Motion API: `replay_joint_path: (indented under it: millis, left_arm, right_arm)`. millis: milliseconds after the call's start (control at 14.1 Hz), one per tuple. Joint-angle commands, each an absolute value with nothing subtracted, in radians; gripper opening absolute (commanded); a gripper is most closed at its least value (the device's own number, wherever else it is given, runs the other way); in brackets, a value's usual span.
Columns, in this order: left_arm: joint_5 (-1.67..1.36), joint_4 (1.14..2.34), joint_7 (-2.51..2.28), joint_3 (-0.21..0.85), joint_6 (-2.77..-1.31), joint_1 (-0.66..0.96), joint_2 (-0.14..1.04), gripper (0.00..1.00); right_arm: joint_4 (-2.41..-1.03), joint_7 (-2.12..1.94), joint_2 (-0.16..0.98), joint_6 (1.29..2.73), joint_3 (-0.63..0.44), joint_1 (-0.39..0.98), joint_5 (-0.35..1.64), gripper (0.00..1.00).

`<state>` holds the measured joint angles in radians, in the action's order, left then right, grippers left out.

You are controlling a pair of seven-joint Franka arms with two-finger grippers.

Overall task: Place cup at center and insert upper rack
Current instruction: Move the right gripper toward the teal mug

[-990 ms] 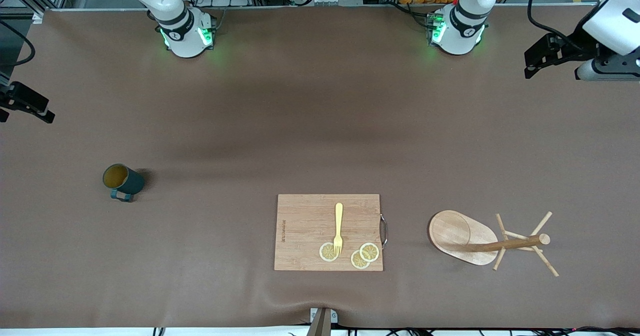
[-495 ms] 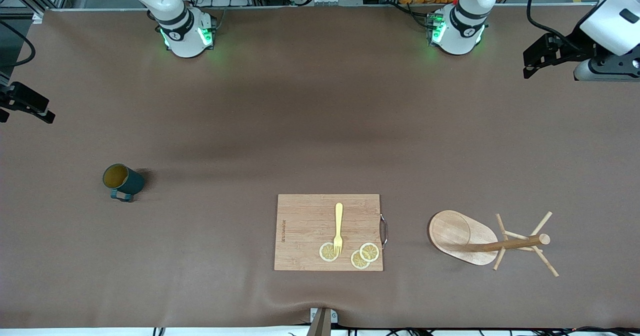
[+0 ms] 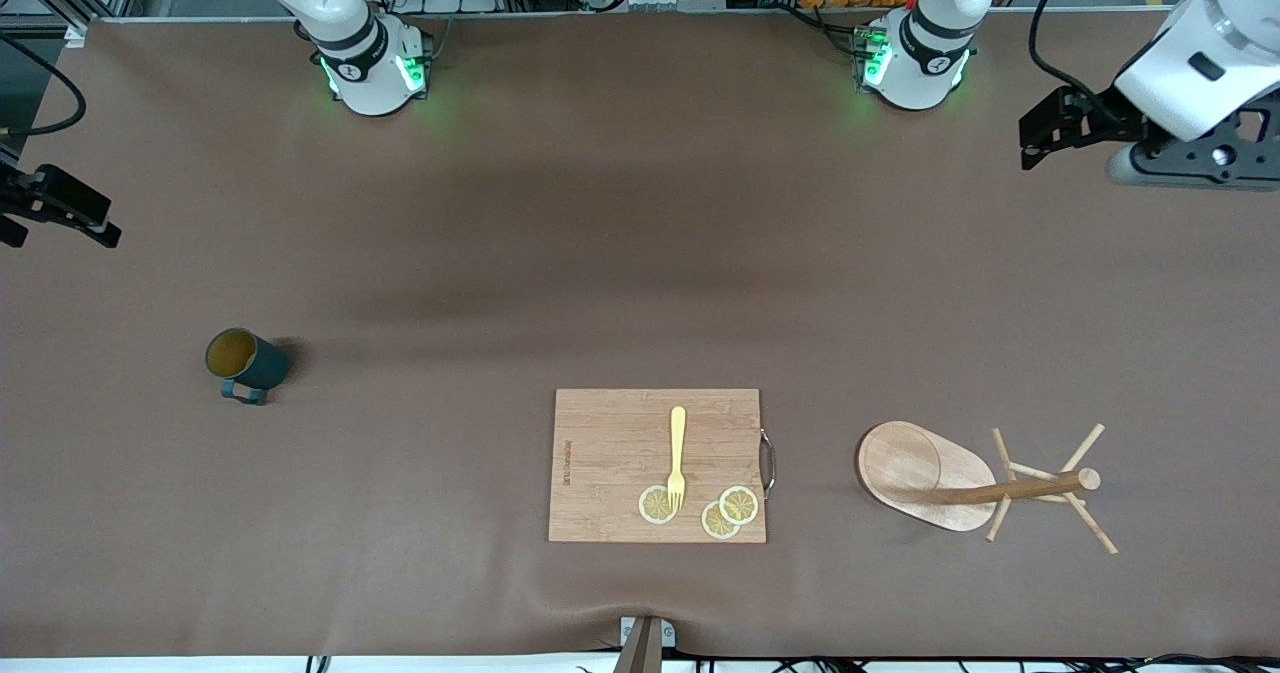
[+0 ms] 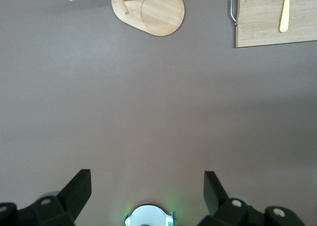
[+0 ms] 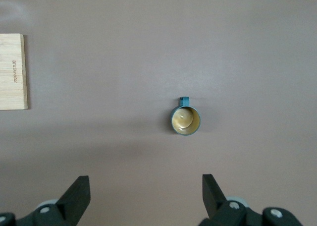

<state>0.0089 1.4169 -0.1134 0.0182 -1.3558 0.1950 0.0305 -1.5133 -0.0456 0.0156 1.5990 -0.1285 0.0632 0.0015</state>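
The cup [image 3: 245, 363], a dark teal mug with a yellowish inside, stands upright toward the right arm's end of the table, its handle turned to the front camera. My right gripper [image 5: 146, 186] hangs high over the table beside the cup [image 5: 186, 120], open and empty. The upper rack [image 3: 925, 473], a light wooden mug tree on an oval base, stands toward the left arm's end. Its pegs [image 3: 1085, 528] spread near the top of the pole. High over the table near its own base, well apart from the rack [image 4: 151, 10], my left gripper [image 4: 147, 186] is open and empty.
A bamboo cutting board [image 3: 610, 443] lies between cup and rack, a little nearer to the front camera. It carries a yellow fork [image 3: 677, 453] and three lemon slices [image 3: 738, 504]. The board's metal handle [image 3: 767, 461] faces the rack. Brown table surface lies around all of them.
The left arm's hand has shifted a little toward the middle of the table and downward in the front view. The right arm's hand barely moved. Cup, rack and board are unmoved.
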Motion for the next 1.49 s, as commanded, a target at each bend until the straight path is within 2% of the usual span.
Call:
replay_joint_path:
  millis: [0, 141, 778, 1202, 1415]
  left_arm:
    - [-0.017, 1.416, -0.115, 0.02, -1.387, 0.195, 0.032, 1.0]
    - [-0.04, 1.416, -0.12, 0.02, -1.391, 0.195, 0.04, 1.0]
    - [-0.063, 1.422, -0.238, 0.051, -1.447, 0.215, 0.071, 1.0]
    - [0.02, 1.419, -0.097, 0.049, -1.448, 0.204, 0.045, 1.0]
    - [0.02, 1.42, -0.071, 0.049, -1.447, 0.204, 0.041, 1.0]
  right_arm:
    - [-1.534, -0.044, 0.001, 1.603, -0.133, 0.063, -0.015, 1.0]
    - [-1.514, -0.046, 0.059, 1.6, -0.135, 0.037, -0.005, 1.0]
    - [-1.54, -0.08, 0.178, 1.621, -0.135, 0.032, -0.006, 1.0]
    - [-1.756, -0.086, 0.183, 1.862, -0.133, 0.009, 0.0, 1.0]
    - [-1.931, -0.089, 0.178, 2.066, -0.133, 0.014, 0.031, 1.0]
